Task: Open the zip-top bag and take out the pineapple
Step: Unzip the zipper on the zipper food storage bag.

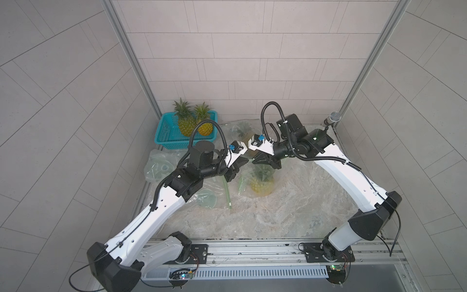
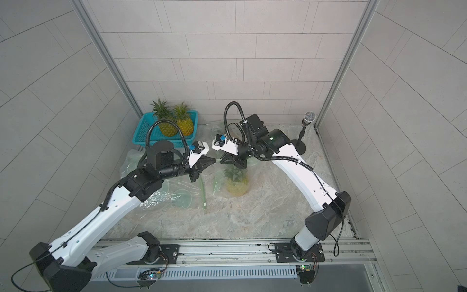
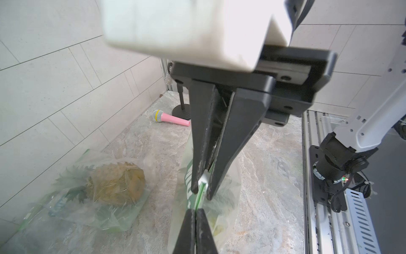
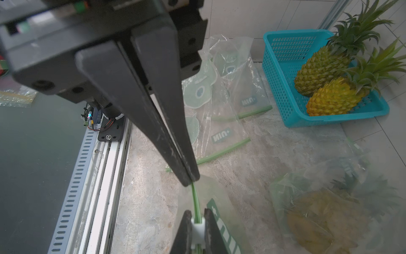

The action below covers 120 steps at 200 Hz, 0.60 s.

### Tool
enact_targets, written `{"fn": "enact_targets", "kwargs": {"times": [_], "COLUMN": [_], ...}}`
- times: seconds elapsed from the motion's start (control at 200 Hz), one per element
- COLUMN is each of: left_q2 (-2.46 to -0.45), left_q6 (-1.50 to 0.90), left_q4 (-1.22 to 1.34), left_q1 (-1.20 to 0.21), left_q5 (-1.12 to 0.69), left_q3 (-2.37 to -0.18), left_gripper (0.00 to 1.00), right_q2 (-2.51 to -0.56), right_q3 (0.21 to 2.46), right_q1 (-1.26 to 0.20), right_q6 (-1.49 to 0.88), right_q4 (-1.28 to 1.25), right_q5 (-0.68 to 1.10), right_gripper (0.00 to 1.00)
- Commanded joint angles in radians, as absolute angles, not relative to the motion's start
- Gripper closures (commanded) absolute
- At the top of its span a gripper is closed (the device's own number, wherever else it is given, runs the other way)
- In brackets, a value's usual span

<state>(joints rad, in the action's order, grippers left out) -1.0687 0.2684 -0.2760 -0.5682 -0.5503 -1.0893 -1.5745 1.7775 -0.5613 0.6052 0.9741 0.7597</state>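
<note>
On slider (image 3: pixel 203 177): right end effector (image 3: pixel 201 194) pinched.

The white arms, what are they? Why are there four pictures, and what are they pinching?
They are two robot arms with grippers for hands. Two pictures look down from a camera above. The other two come from small cameras on the wrists, so the grippers look huge there. On the stone-patterned table are a blue basket with two pineapples, some empty bags, another bagged pineapple and a pink toy microphone. Between the arms is a zip-top bag with a pineapple inside. The left gripper pinches the bag's green zip strip. The right gripper pinches the white slider on it.
</note>
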Motion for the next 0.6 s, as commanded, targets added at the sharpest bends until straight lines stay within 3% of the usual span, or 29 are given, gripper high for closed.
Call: {"fn": "enact_targets", "kwargs": {"times": [0.0,0.595], "left_q2": [-1.028,-0.983], "left_q6": [0.258,0.201], "left_q4": [-0.291,-0.256], "left_q1": [-0.555,-0.527], "left_q5": [-0.427,-0.219], "left_q3": [-1.086,-1.047], "left_gripper": [1.0,1.0], "right_q2": [-1.523,-1.48], "right_q3": [1.769,1.746], "right_q1": [-0.529,-0.458], "right_q6": [0.612,0.611], "right_q4": [1.062,1.162], "right_q5": [0.676,0.567], "right_gripper": [0.94,0.94]}}
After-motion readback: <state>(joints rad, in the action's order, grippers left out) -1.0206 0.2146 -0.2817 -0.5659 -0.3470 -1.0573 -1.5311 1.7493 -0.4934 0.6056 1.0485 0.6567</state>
